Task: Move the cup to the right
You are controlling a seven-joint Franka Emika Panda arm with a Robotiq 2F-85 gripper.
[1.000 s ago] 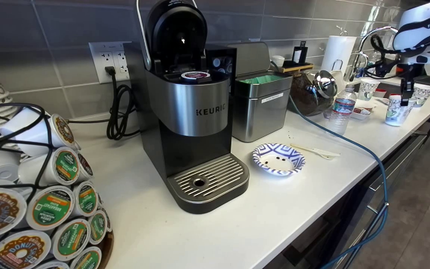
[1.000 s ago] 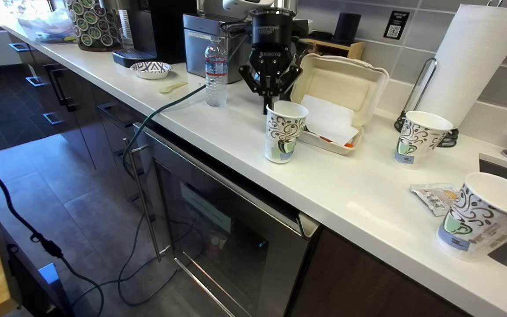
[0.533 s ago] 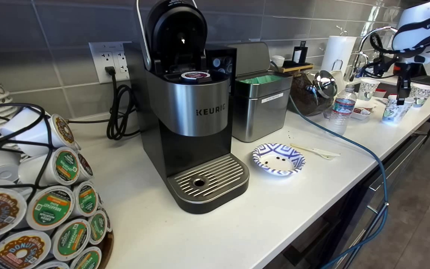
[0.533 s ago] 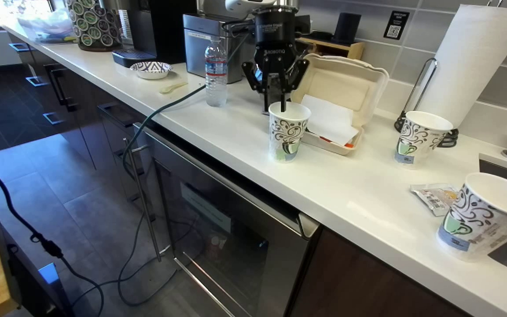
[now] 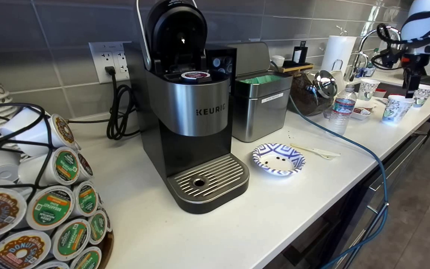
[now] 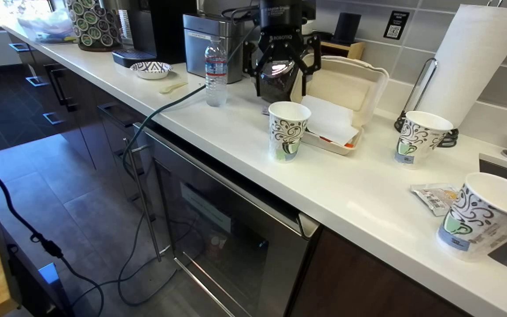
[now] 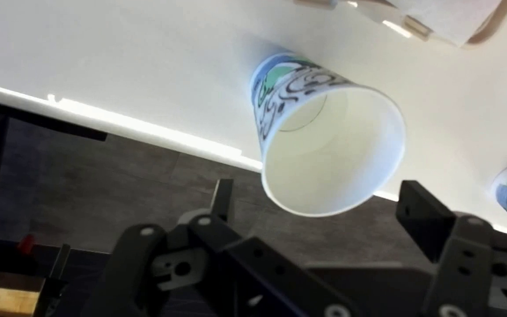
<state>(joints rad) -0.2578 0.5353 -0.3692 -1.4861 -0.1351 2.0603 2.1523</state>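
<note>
A white paper cup with a dark swirl pattern and a green-blue print stands upright on the counter, close to its front edge. My gripper hangs above and behind it, with nothing held between its spread fingers. In the wrist view, the cup shows its hollow inside, and its rim appears in the gap between the fingertips without visible contact. Elsewhere in an exterior view, the same cup stands on the counter beneath the gripper.
Two similar cups stand farther along, with a small packet near them. Behind the cup lies an opened takeout box. A water bottle, a blue cable and a patterned dish are on the other side.
The cup shifted slightly to the right in one view, then stayed put. My gripper, earlier closed at the cup's rim with a finger inside, has spread its fingers and risen clear.
</note>
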